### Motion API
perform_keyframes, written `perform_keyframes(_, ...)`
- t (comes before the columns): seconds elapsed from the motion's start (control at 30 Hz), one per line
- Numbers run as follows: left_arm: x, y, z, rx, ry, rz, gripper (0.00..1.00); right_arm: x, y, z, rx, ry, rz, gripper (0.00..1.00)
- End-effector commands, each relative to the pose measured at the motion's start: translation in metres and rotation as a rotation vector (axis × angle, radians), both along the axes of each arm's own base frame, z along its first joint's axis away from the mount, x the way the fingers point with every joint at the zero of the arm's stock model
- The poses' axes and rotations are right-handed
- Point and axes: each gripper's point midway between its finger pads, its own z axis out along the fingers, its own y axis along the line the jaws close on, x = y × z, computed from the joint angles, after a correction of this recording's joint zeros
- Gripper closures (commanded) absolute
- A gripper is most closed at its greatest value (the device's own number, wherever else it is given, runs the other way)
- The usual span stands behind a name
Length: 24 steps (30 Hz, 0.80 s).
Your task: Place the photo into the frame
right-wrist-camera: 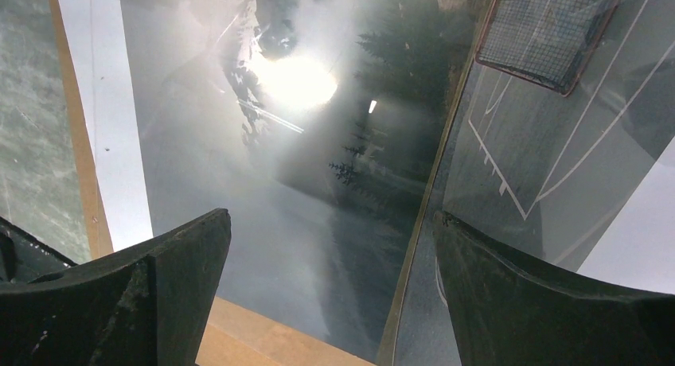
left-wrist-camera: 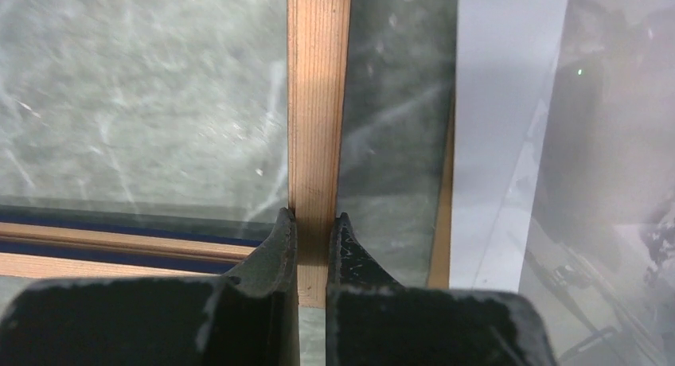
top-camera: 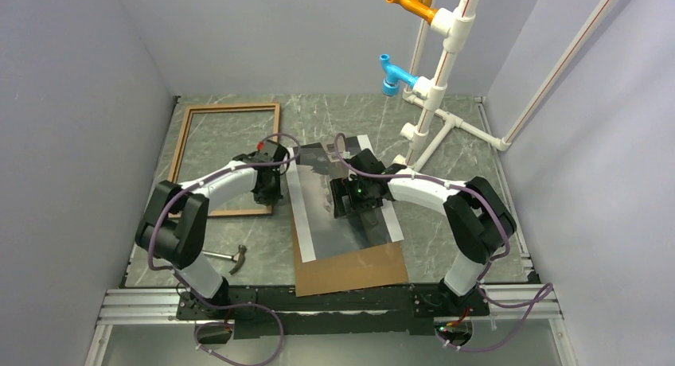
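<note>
The frame (top-camera: 231, 107), thin brown wood, lies flat at the back left of the table. My left gripper (top-camera: 267, 192) is at its right rail near the near corner. In the left wrist view the gripper (left-wrist-camera: 313, 219) is shut on that wooden rail (left-wrist-camera: 318, 103), one finger on each side. The photo (top-camera: 350, 231), a glossy grey landscape with white bands, lies face up in the middle on a brown board. My right gripper (top-camera: 344, 200) hovers just over it. In the right wrist view it (right-wrist-camera: 330, 223) stands wide open above the photo (right-wrist-camera: 302, 183), holding nothing.
A brown backing board (top-camera: 350, 266) lies under the photo and sticks out at the near side. A hammer (top-camera: 235, 257) lies near the left arm's base. A white pipe stand (top-camera: 434, 87) with orange and blue fittings rises at the back right. Grey walls enclose the table.
</note>
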Motion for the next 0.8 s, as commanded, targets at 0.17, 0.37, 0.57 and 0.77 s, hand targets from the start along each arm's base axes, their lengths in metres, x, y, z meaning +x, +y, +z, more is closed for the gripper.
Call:
perform_keyframes(0.17, -0.030, -0.049, -0.015, -0.038, 0.049, 0.008, 1.00, 0.000, -0.007, 0.011, -0.017, -0.031, -0.015, 0.00)
perform_keyframes(0.37, -0.041, -0.060, -0.022, -0.032, 0.067, 0.005, 0.92, -0.007, -0.012, 0.013, -0.013, -0.031, -0.017, 0.00)
perform_keyframes(0.57, -0.048, -0.063, -0.015, -0.072, 0.055, 0.027, 0.46, -0.019, -0.015, 0.015, 0.012, -0.020, -0.018, 0.00)
perform_keyframes(0.77, -0.052, -0.069, 0.021, -0.134, -0.021, 0.010, 0.25, -0.029, -0.024, 0.014, -0.001, -0.010, -0.022, 0.00)
